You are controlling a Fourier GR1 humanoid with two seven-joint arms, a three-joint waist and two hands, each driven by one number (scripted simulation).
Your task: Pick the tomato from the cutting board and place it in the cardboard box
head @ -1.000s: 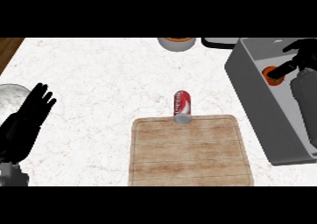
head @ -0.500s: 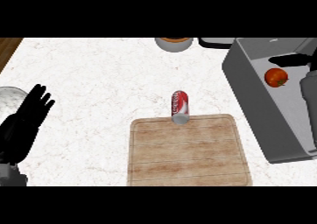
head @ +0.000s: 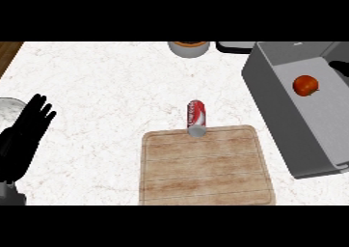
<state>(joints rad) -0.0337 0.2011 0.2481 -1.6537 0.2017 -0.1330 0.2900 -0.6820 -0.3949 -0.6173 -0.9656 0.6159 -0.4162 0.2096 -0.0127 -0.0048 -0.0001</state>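
- Left hand point(head: 24, 137): at the view's left edge, above the table point(head: 99, 82). Open, fingers straight and pointing away from the robot. It holds nothing and touches none of the task's things.
- Right hand point(head: 344, 68): only a small black part shows at the view's right edge, over the far end of the box point(head: 264, 82). How far open it is cannot be told. Nothing is seen in it.
- Tomato point(head: 306, 85): red-orange, lying on the box's floor at its far end. It is just left of the right hand, with a sliver of floor between them, and well right of the left hand.
- Box: grey, open-topped, set at a slant. It runs from under the right hand toward the robot along the view's right side.
- Board point(head: 206, 169): wooden, flat on the table between the two hands. It is nearer the robot than the right hand and right of the left hand. No tomato lies on it.
- Can point(head: 196, 115): red, on its side, its silver end over the board's far edge. It lies between the hands, level with the left hand's fingertips.
- Cup point(head: 188, 48): round, orange inside, at the table's far edge, left of the box.
- Dark thing point(head: 234, 47): between cup and box; too little shows to name.
- Dish point(head: 5, 107): round, pale grey, at the left edge, partly hidden by the left hand's fingers.
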